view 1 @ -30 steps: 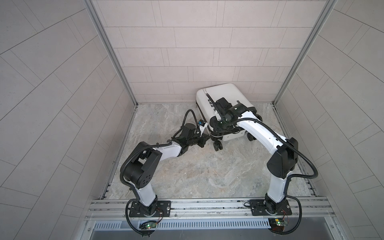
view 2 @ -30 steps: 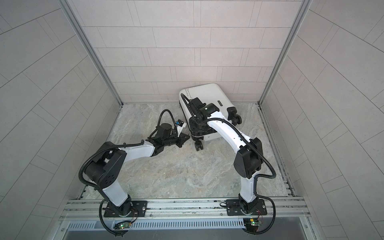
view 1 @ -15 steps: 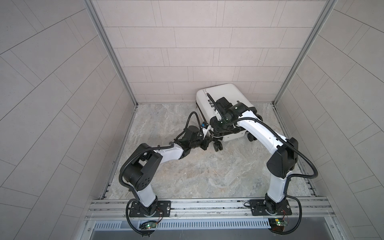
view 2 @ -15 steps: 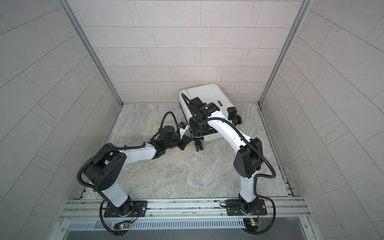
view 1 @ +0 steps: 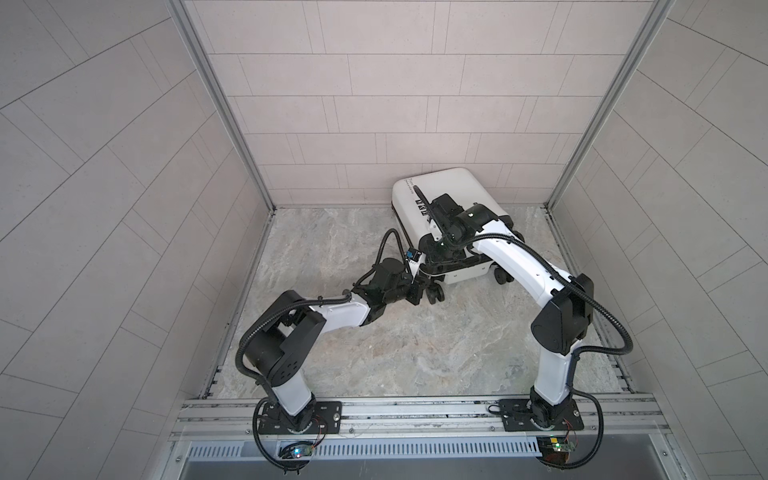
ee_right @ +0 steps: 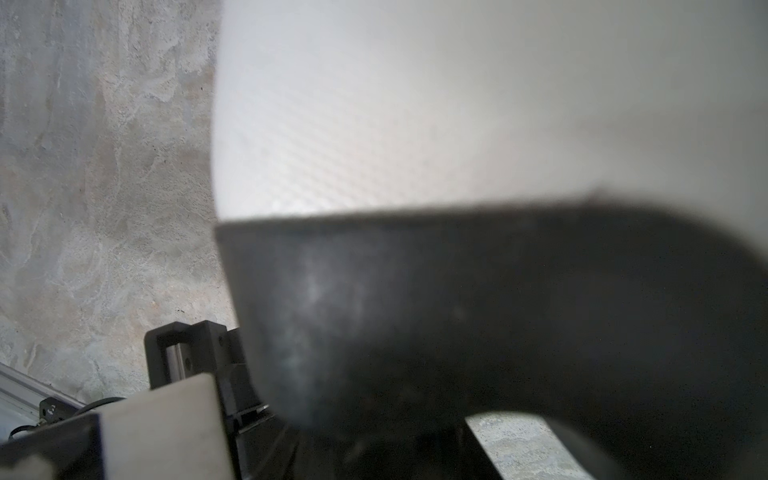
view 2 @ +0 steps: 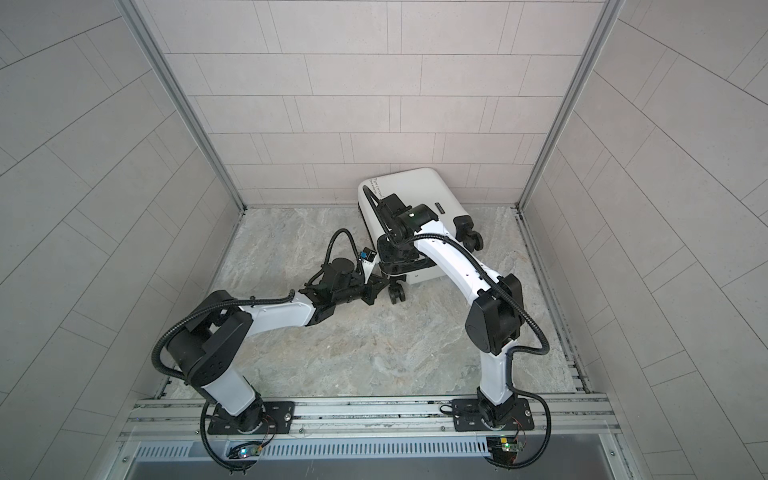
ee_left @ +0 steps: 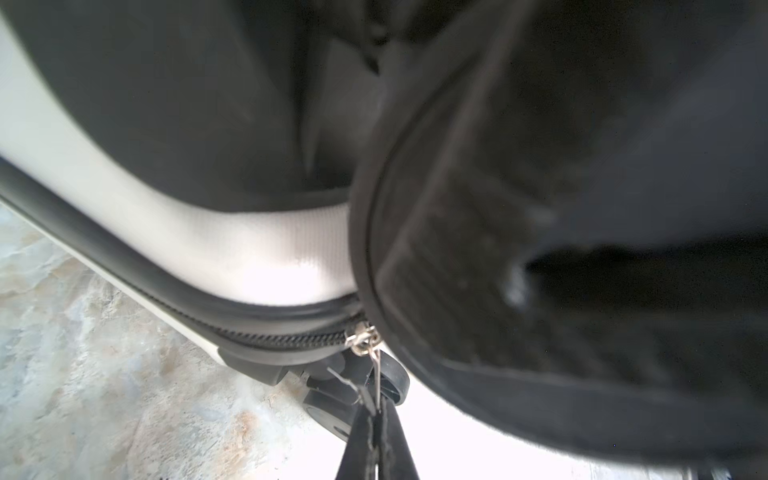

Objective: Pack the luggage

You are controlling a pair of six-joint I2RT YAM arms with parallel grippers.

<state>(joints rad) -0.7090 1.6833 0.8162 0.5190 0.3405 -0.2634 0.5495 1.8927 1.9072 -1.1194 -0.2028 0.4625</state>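
A: left gripper (ee_left: 376, 415) state?
B: Pinched tight on thin silver metal zipper pull (ee_left: 365, 338); wrist cam only, top views hide it.
A: right gripper (view 1: 448, 262)?
B: Blurry, can't tell; maybe on small white hard-shell luggage (view 1: 453, 189) by back wall (view 1: 395, 104).

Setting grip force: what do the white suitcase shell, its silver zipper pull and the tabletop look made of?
White suitcase shell: probably moulded plastic, satin, finely ribbed texture. Silver zipper pull: metal, bright glints. Grey-veined tabletop: stone-look, matte; real stone or print, cannot tell.
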